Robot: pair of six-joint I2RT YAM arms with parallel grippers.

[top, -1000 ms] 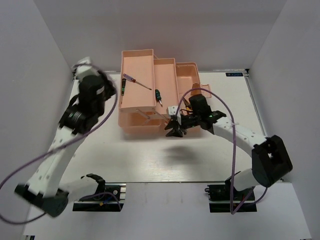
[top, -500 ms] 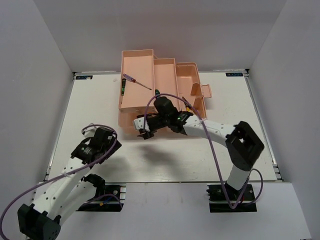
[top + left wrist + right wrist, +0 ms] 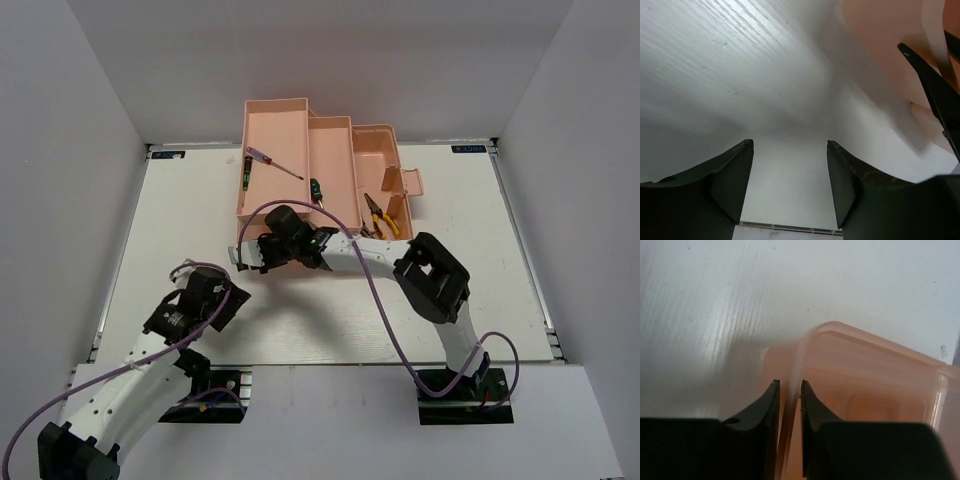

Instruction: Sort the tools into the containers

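White, faintly grained desk [image 3: 180, 200] inside plain white walls [image 3: 90, 100]. Pink toolbox [image 3: 275, 130] holds screwdrivers [image 3: 272, 164] and pliers [image 3: 378, 212]. At its near-left corner, right tool [image 3: 790, 382] narrowly pinches, apparently, its wall; left tool [image 3: 790, 145] gapes wide, empty, nearby.

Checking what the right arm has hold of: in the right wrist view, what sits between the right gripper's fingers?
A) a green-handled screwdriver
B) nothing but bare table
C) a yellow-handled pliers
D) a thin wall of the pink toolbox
D: the right gripper has its fingers close on either side of a thin pink wall of the toolbox, and no tool lies between them.
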